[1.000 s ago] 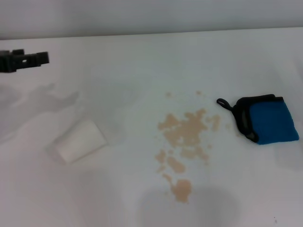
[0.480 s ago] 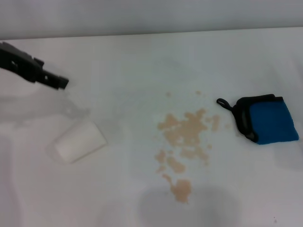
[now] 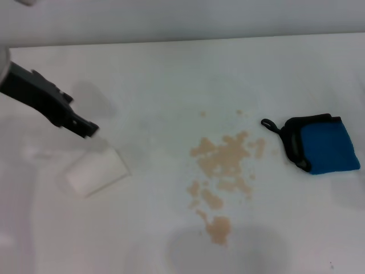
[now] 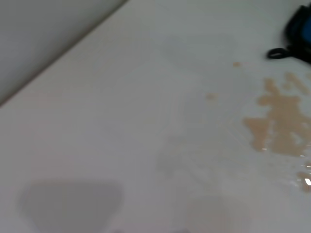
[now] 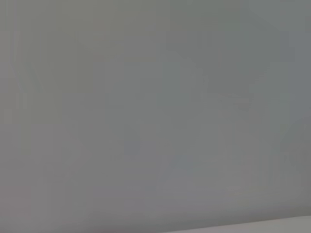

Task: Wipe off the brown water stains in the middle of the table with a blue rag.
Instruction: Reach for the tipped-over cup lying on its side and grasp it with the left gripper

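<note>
The brown water stains (image 3: 223, 165) lie as pale tan blotches and droplets in the middle of the white table (image 3: 171, 74). The blue rag (image 3: 322, 145), with black edging and a thin loop, lies flat to the right of the stains. My left gripper (image 3: 82, 125) hangs over the table's left side, far from the rag and just above a white cup. The left wrist view shows the stains (image 4: 279, 124) and a corner of the rag (image 4: 299, 29). My right gripper is out of view; its wrist view shows only a plain grey surface.
A white paper cup (image 3: 96, 170) lies on its side at the left, just below my left gripper. The table's far edge (image 3: 182, 39) meets a grey wall at the back.
My left arm has swung in from the far left edge, moving right and nearer, down toward the white cup. The rag, stains and cup have not moved.
</note>
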Action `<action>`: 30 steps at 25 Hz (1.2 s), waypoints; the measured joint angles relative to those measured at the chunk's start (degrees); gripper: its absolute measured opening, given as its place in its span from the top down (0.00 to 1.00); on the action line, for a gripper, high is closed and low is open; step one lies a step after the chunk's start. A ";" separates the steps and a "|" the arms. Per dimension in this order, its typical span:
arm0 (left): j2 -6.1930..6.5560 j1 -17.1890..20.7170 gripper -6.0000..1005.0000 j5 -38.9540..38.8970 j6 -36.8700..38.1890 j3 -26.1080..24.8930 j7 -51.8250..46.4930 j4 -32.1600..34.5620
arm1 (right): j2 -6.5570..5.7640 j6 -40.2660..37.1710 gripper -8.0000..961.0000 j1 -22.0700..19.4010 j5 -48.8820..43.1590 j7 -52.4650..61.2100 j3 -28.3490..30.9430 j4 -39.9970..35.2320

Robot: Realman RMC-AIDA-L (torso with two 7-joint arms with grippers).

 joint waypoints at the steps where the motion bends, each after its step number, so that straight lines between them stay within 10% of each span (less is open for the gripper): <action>1: -0.46 0.06 0.12 -0.19 0.07 0.32 0.29 -0.39 | 0.00 0.01 0.15 0.00 0.00 -0.08 -0.05 0.13; 30: -1.09 4.49 0.13 -0.61 7.83 12.58 -2.66 -7.40 | 0.00 5.94 0.15 -1.82 -0.74 0.26 -2.21 1.19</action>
